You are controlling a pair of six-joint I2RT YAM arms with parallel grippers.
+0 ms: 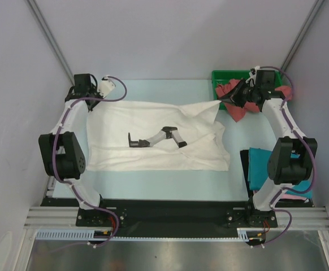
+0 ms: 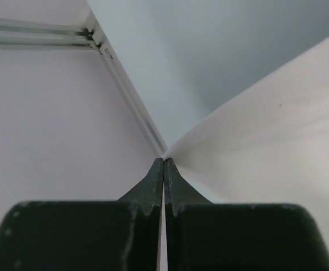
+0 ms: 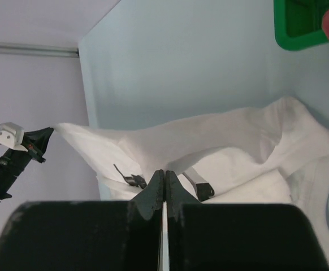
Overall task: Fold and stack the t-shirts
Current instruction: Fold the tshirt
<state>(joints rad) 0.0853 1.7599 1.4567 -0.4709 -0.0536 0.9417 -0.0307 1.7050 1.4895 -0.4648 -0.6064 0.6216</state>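
Across the middle of the top view: white t-shirt (image 1: 125,121), spread wide over the pale surface (image 1: 153,183), rumpled toward its right end. Bears a dark-and-grey marking (image 1: 156,138) near the centre; shows no readable letters at this size.

At upper left: left pincer (image 2: 163,164), fingers pressed together, clamped on the shirt's far-left corner, with cloth running off from the tips toward the right of the wrist view.

At upper right: right pincer (image 3: 165,174), fingers likewise together with a white sliver between them, clamped on the shirt's far-right corner, just beside the green tray (image 1: 216,76).

Inside the tray and over its near rim: dusty red t-shirts (image 1: 238,113), bunched.

At right, partly under the right arm: teal t-shirt (image 1: 258,164), folded, with a pink t-shirt (image 1: 294,197) edging out beneath.
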